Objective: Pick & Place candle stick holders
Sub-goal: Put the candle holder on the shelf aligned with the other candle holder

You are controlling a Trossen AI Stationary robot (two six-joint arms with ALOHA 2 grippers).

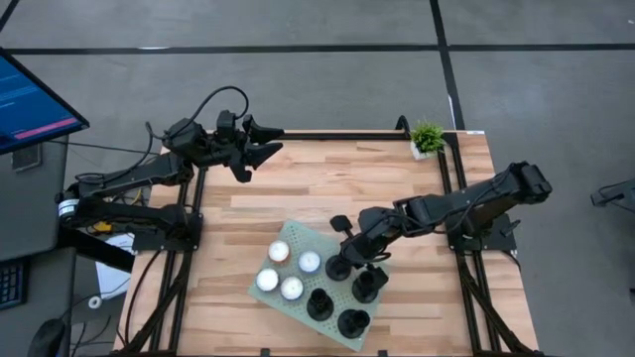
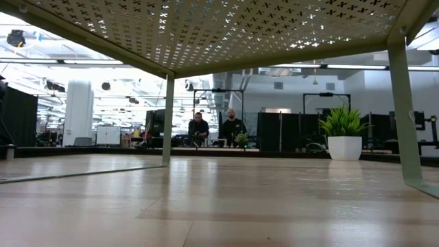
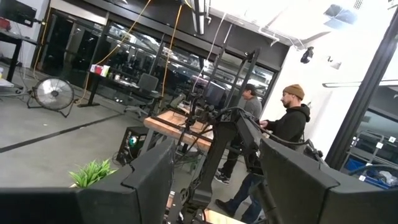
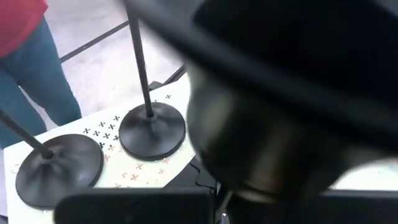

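While the left gripper (image 1: pixel 260 142) is idling half-open and empty by the table's far edge, the right gripper (image 1: pixel 347 260) is sitting fully closed over 4 black round-based candle stick holders (image 1: pixel 319 303) on the pale perforated metal tray (image 1: pixel 298 235); whether it grips one, cannot tell.

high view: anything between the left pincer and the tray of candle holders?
Nothing. In the high view the left pincer hangs open over the table's far left, and only bare wood lies between it and the perforated tray.
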